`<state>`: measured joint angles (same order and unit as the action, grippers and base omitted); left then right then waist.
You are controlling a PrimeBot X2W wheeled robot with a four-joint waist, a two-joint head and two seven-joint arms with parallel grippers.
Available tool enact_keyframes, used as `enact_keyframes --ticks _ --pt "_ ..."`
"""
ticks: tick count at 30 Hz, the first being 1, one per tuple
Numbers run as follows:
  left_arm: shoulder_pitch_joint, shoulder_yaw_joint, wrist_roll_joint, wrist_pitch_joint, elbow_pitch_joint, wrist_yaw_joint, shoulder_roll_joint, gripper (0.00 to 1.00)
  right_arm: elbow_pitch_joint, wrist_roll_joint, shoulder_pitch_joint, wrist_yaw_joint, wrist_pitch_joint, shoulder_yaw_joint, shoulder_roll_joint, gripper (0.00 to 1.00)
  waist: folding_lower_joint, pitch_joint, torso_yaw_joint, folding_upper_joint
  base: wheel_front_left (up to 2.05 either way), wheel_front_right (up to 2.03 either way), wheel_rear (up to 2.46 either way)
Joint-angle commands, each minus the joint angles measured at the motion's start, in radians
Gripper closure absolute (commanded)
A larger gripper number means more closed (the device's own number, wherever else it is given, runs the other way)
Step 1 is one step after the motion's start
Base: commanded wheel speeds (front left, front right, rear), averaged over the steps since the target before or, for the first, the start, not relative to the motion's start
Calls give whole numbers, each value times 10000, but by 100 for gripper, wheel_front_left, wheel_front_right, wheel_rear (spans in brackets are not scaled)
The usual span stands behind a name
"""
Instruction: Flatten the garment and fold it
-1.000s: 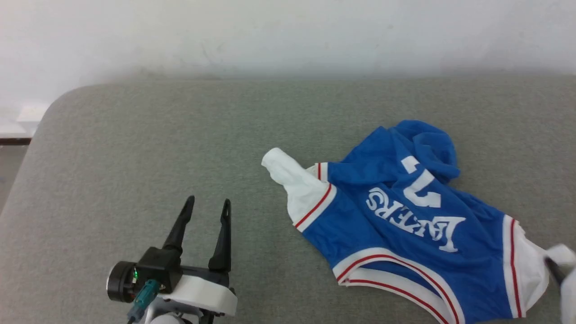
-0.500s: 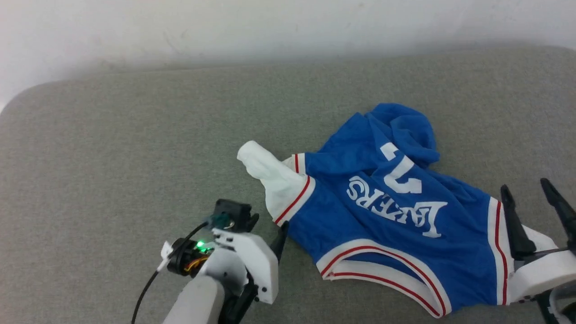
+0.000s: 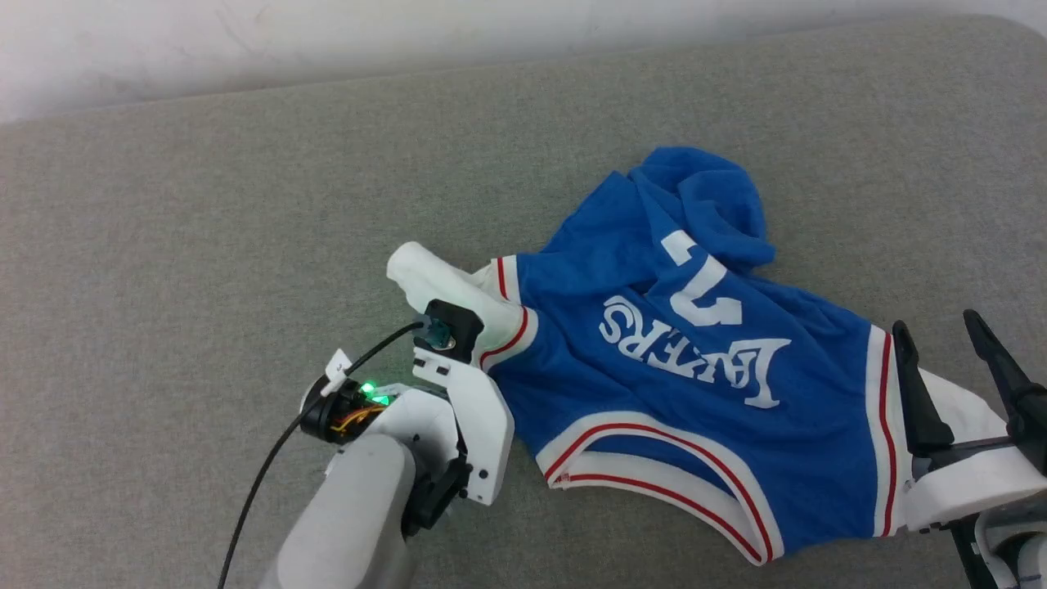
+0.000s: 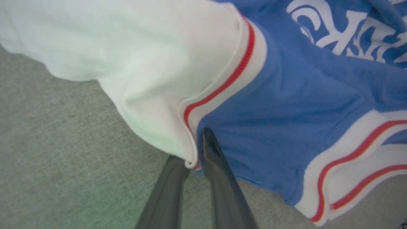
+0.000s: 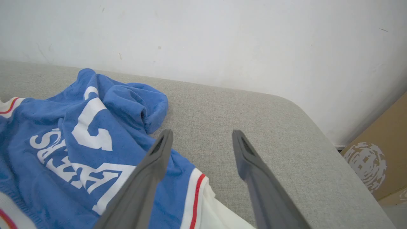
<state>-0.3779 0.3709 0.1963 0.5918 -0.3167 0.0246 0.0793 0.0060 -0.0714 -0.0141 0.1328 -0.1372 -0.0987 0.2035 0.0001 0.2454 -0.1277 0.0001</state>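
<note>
Shirt (image 3: 695, 393) lies crumpled on grey fabric-covered bench (image 3: 204, 204), printed side up, white lettering and number showing.

Left hand (image 4: 194, 149): fingers nearly together, pinching the shirt's edge where the white sleeve meets the red-striped trim. One finger (image 4: 219, 171) lies over the blue cloth; the tip of the other (image 4: 168, 190) goes under the white sleeve's edge. The blue body spreads ahead and to the right of this hand.

Right hand (image 3: 936, 323): fingers spread wide, gripping nothing, over the opposite white sleeve. It is not touching the cloth. A bunched blue fold sits ahead-left of this hand, and bare bench lies ahead-right.
</note>
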Motion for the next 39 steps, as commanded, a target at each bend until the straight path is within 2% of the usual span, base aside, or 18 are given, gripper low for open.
enact_keyframes --ticks 1,10,16,20,21,22,23,26,28,32,35,39 --pt "405 -40 137 34 -381 -72 184 100 36 15 -154 -21 -134 3 -23 0 -1 -86 165 -1 0 0 0" --pt "1749 -1434 970 -1441 872 -706 670 100 118 -31 233 -21 46 249 104 0 -1 -1049 1239 -1 0 0 0" --pt "3370 -2231 1446 -1672 1954 -1153 1025 100 3 -62 545 -21 339 422 93 0 -1 -1532 1887 -1 0 0 0" --pt "4131 -2310 1855 -1587 2181 -1173 828 100 14 -94 657 -21 493 468 39 0 -1 -1659 2065 -1 0 0 0" --pt "4332 -2284 1954 -1568 2189 -1157 756 72 63 -121 694 -21 576 481 11 0 -1 -1687 2094 -1 0 0 0" --pt "4478 -2252 2004 -1590 2178 -1146 702 13 124 -138 736 -21 675 500 -8 0 -1 -1711 2126 -1 0 0 0" --pt "4561 -2230 1976 -1689 2161 -1165 683 0 186 -153 775 -21 782 528 -24 0 -1 -1734 2144 -1 0 0 0" --pt "4540 -2285 1901 -2362 2166 -1232 565 0 308 -266 887 -21 1095 541 -60 0 -1 -1814 2188 -1 0 0 0" --pt "4335 -2432 1780 -3301 2293 -1211 541 0 347 -373 983 -21 1466 416 -62 0 -1 -1858 2213 -1 0 0 0" --pt "3898 -2607 1268 -5823 2603 -910 724 0 389 -689 1078 -21 2754 238 167 0 -1 -1888 2266 -1 0 0 0" --pt "3621 -2625 564 -7749 2493 -853 998 0 482 -986 986 -21 3970 -28 375 0 -1 -1767 2339 -1 0 0 0" --pt "3341 -2673 -33 -8493 2445 -979 980 0 770 -1188 786 -21 5574 -248 633 0 -1 -1544 2480 -1 0 0 0"
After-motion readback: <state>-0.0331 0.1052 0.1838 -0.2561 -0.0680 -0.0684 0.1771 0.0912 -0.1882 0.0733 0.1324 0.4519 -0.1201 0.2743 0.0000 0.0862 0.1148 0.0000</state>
